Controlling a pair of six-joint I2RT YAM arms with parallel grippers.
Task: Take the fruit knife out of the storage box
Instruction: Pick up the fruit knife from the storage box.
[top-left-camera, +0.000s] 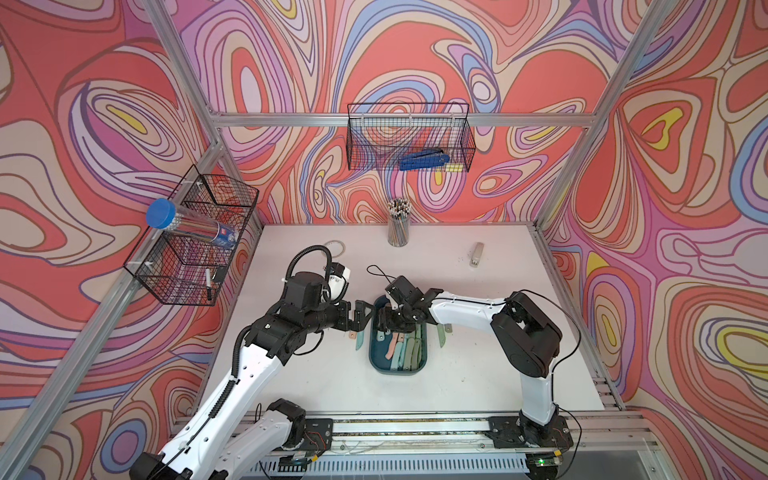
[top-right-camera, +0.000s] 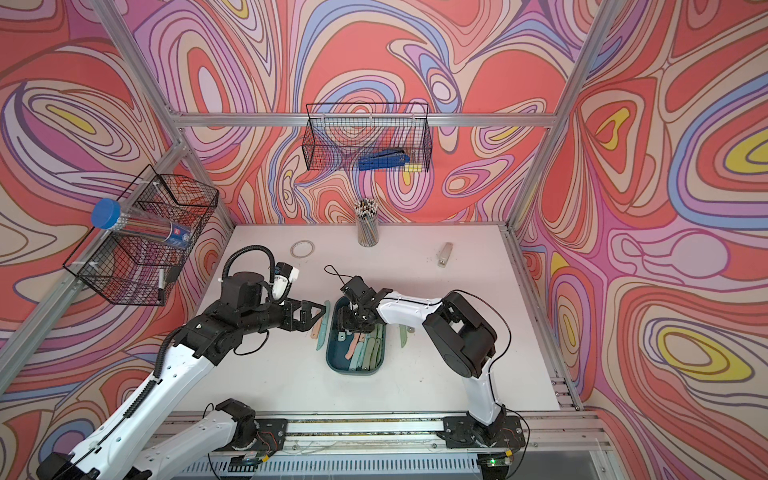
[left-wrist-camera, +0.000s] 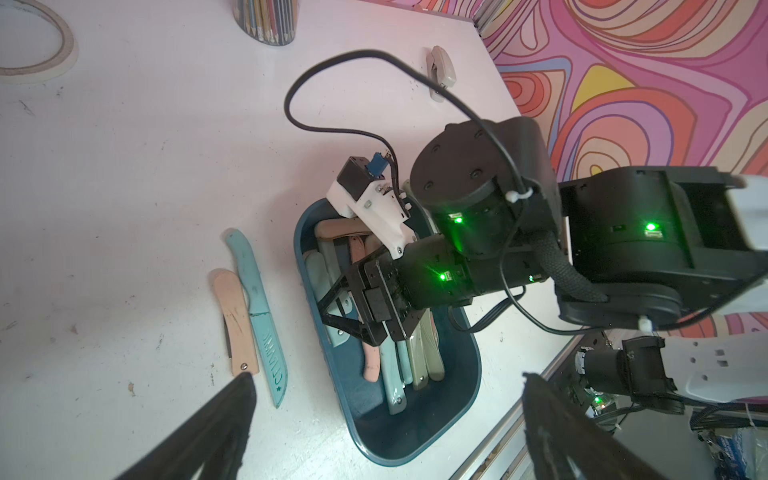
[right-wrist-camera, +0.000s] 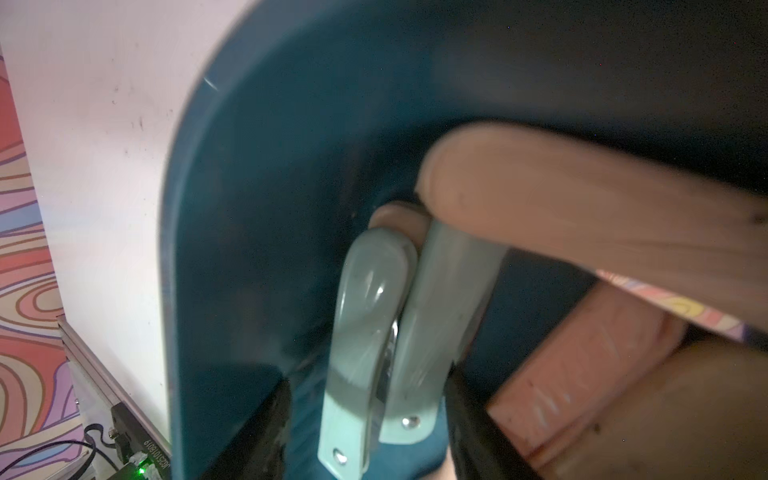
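The storage box (top-left-camera: 397, 372) (top-right-camera: 353, 372), a dark teal tub, sits mid-table and holds several folded fruit knives (top-left-camera: 405, 349) in pink, teal and pale green. My right gripper (top-left-camera: 388, 322) (top-right-camera: 347, 324) (right-wrist-camera: 368, 415) reaches down into its far end. In the right wrist view its jaws, partly closed, straddle two pale green fruit knives (right-wrist-camera: 374, 332); one finger is against them, and a strip of box floor shows beside the other. A pink knife (right-wrist-camera: 582, 208) lies across above. My left gripper (top-left-camera: 362, 316) (left-wrist-camera: 386, 376) hovers wide open and empty beside the box's left wall.
A pink knife (left-wrist-camera: 237, 324) and a teal one (left-wrist-camera: 259, 316) lie on the table left of the box, an olive one (top-left-camera: 440, 334) right of it. At the back stand a pencil cup (top-left-camera: 398, 224), tape ring (top-right-camera: 302, 248) and stapler (top-left-camera: 477, 253). Wire baskets (top-left-camera: 409, 137) (top-left-camera: 195, 237) hang on the walls.
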